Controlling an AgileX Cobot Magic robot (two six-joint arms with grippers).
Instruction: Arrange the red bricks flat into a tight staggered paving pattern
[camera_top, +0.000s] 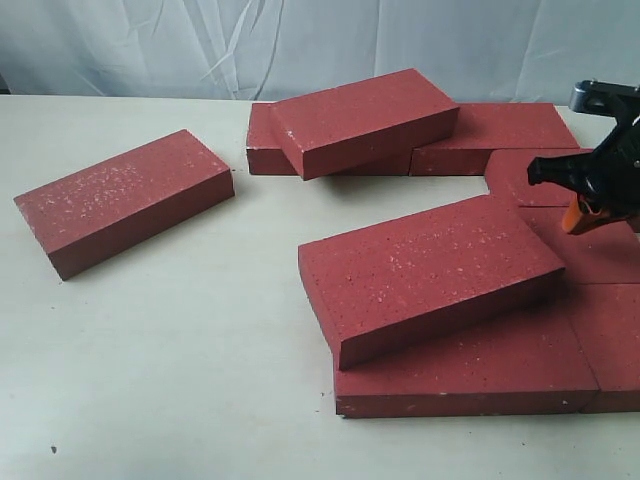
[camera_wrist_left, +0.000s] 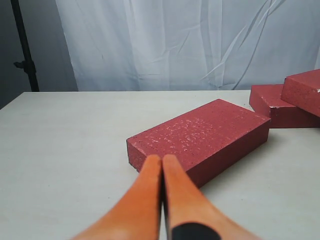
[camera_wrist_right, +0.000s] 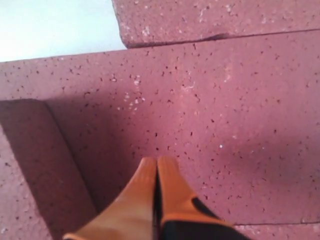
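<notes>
Exterior view: shows dark-red, white-flecked rectangular paver bricks (camera_top: 470, 375) spread over a pale tabletop (camera_top: 200, 350) before a white cloth backdrop (camera_top: 300, 40). Places a lone brick (camera_top: 125, 200) flat at the left, well apart from the rest. Finds a back row (camera_top: 500, 135) lying flat, with a skewed brick (camera_top: 365, 120) resting tilted on top of it. Catches a front brick (camera_top: 430, 270) propped aslant on the flat ones at the right. Shows the right gripper (camera_top: 580, 218) at the right edge, above those flat bricks; cannot tell its finger spacing from here.

Left wrist view: shows the left gripper (camera_wrist_left: 161, 159) with orange fingers (camera_wrist_left: 145, 190) pressed together and empty, tips just before the lone brick's near corner; cannot tell whether touching.

Right wrist view: shows the right gripper's fingers (camera_wrist_right: 170, 185) pressed together too, holding nothing, over the speckled top face of a flat brick (camera_wrist_right: 210, 110). Shows another brick butted against it beyond.
</notes>
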